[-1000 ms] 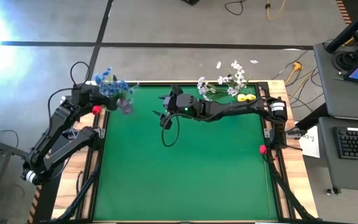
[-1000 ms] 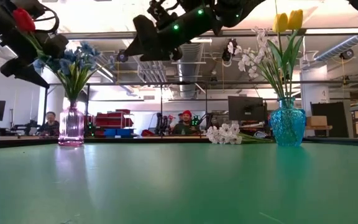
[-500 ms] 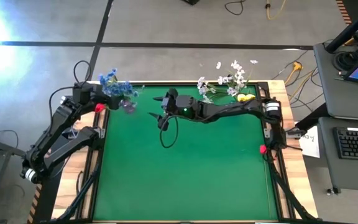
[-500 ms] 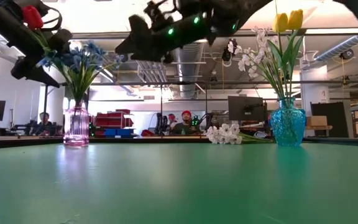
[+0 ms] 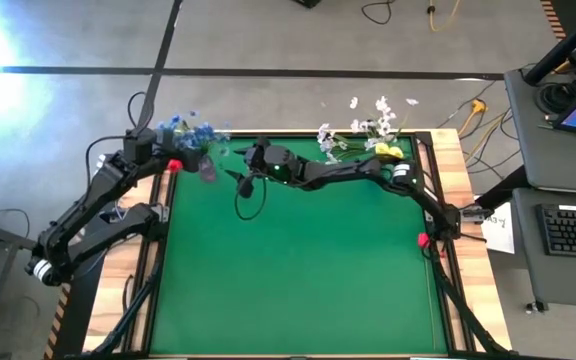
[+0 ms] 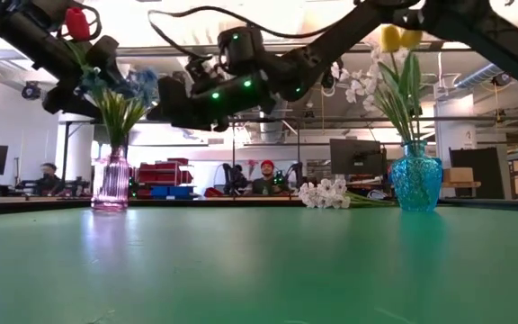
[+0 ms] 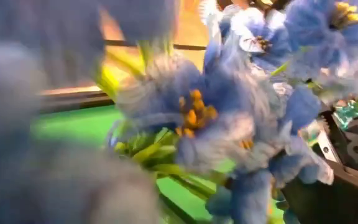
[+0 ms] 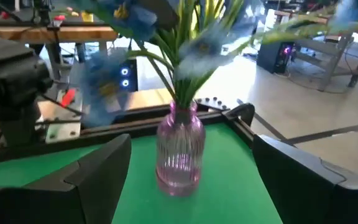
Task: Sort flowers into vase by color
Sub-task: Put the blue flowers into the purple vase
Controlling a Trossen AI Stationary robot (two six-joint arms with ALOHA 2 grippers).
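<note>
The green worktop fills the middle of the high view, and all the task's things are gathered along its upper edge. The right arm is stretched across from the upper right, and the right claw is held above the worktop just beside the pink vase, with its jaws spread wide and nothing between them. The left claw is placed at the upper left, close against the blue flowers that stand in that vase. Its jaws are judged to stand wide, though they are lost behind blurred petals in its own wrist view. At the right of the low view a teal vase is seen with white sprays and yellow tulips in it, and a loose bunch of white blossoms lies on the worktop just beside it. A red tulip shows at the upper left by the left arm; whether it is carried or merely resting there cannot be told, as its stem is hidden behind the arm and the flowers. The flowers are judged to be very light, with thin, springy stems and soft heads that crush easily, so the mid stem is best taken hold of. The glass vases are judged easy to tip.
</note>
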